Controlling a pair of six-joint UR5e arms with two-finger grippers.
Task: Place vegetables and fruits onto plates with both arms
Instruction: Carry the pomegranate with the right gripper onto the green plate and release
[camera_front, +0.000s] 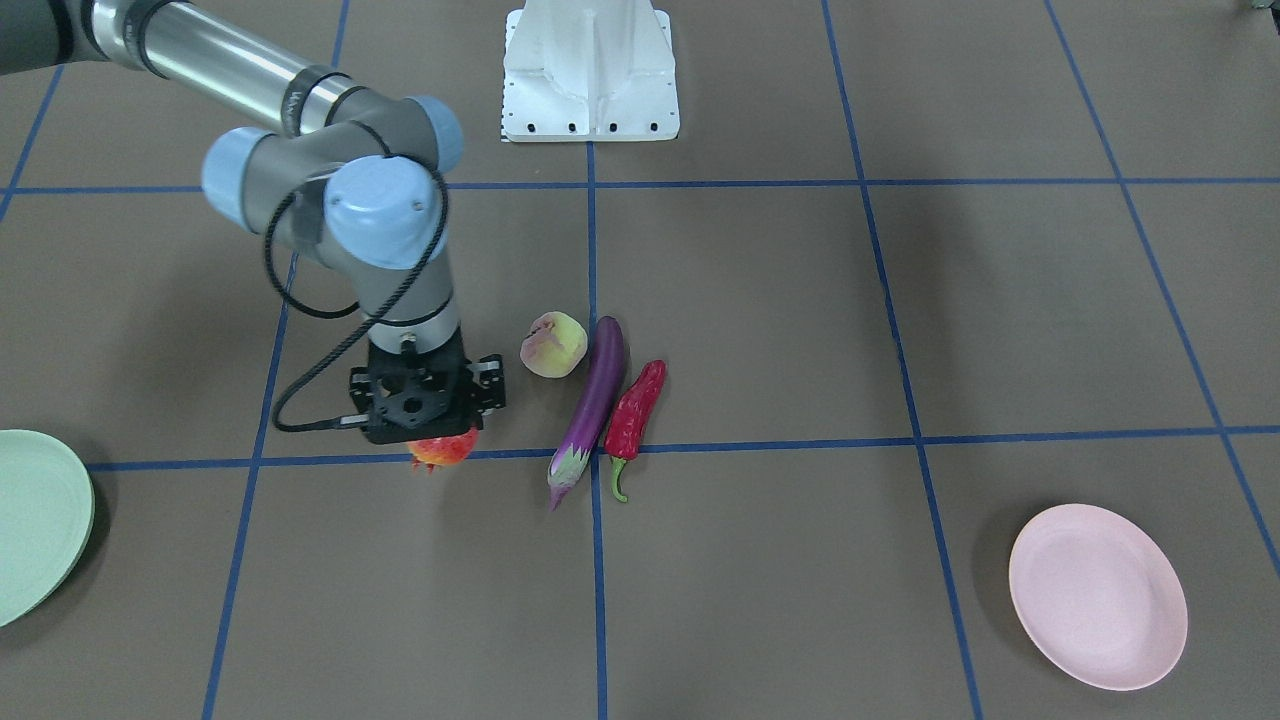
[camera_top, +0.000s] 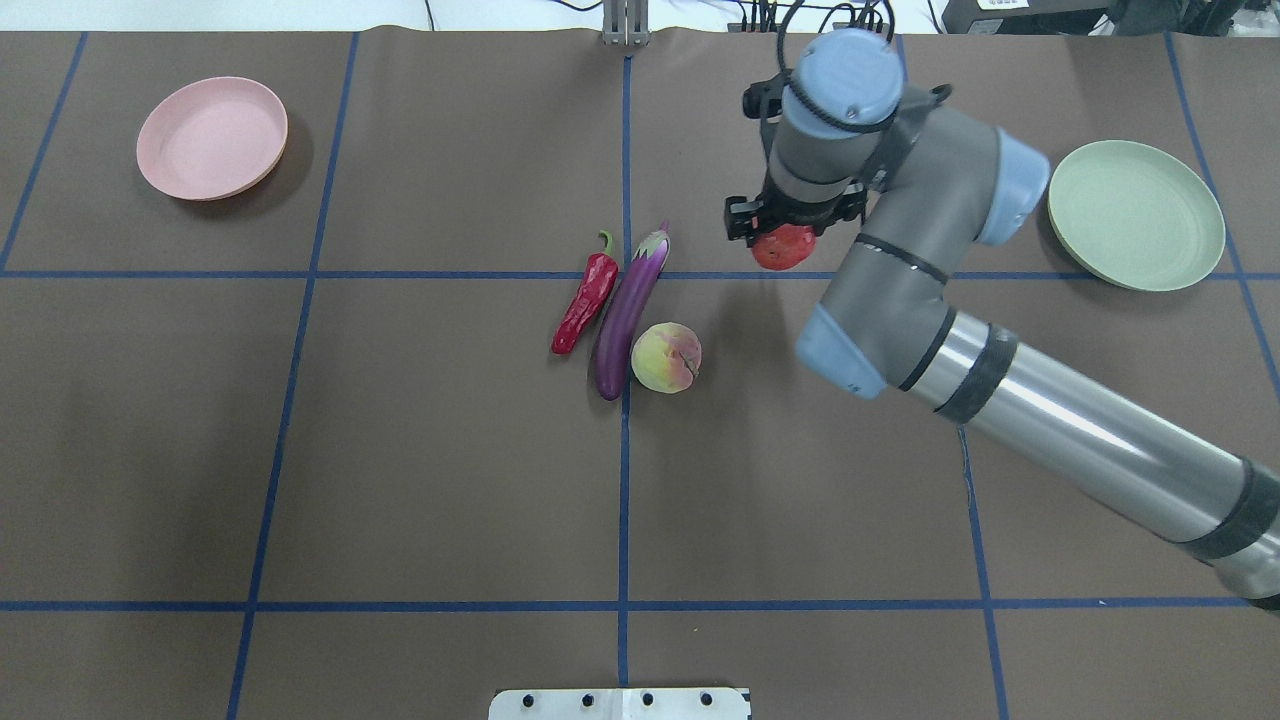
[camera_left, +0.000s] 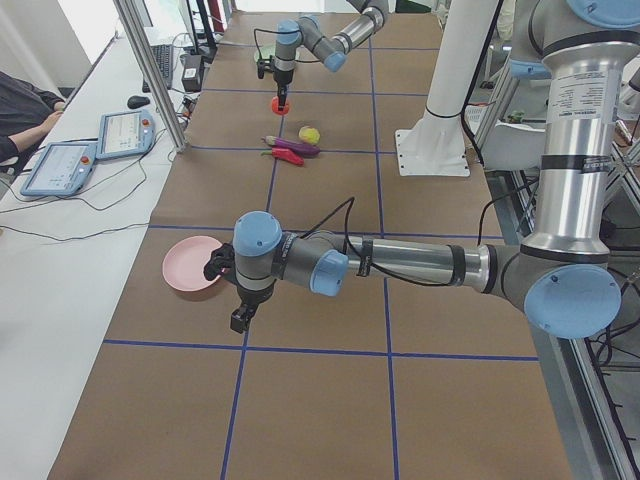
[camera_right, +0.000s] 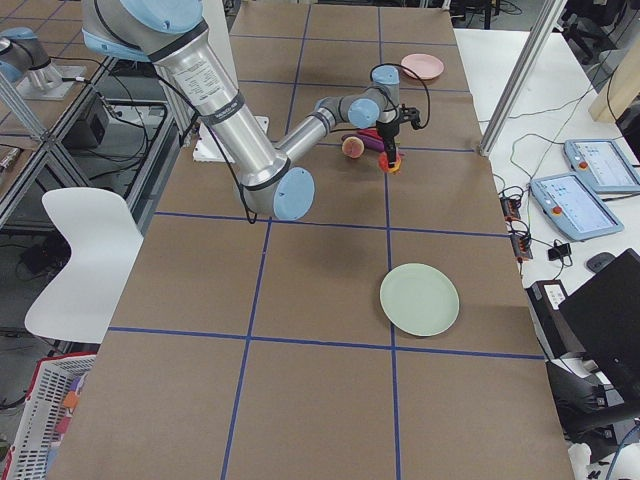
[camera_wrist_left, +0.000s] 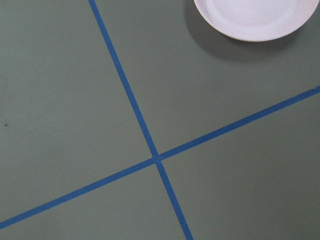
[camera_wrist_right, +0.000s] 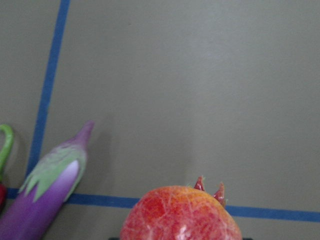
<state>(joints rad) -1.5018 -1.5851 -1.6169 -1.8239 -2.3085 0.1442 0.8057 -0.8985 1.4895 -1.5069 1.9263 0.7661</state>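
Observation:
The red-orange pomegranate (camera_front: 445, 451) is held in the air above a blue tape line. My right gripper (camera_front: 428, 425) stands straight over it, the jaws around it. Its fingers are shut on the pomegranate. The right wrist view shows the pomegranate (camera_wrist_right: 181, 214) very close. The yellow-green peach (camera_top: 666, 357), the purple eggplant (camera_top: 630, 310) and the red chili (camera_top: 587, 303) lie side by side at mid-table. The pink plate (camera_top: 212, 137) is far left, the mint green plate (camera_top: 1136, 214) far right. My left gripper (camera_left: 238, 318) hangs beside the pink plate (camera_left: 191, 264); it is open.
The white base mount (camera_front: 590, 72) stands at the robot's edge of the table. Blue tape lines divide the brown table (camera_top: 400, 450). Tablets (camera_left: 58, 166) and cables lie on a side bench beyond the table's far edge.

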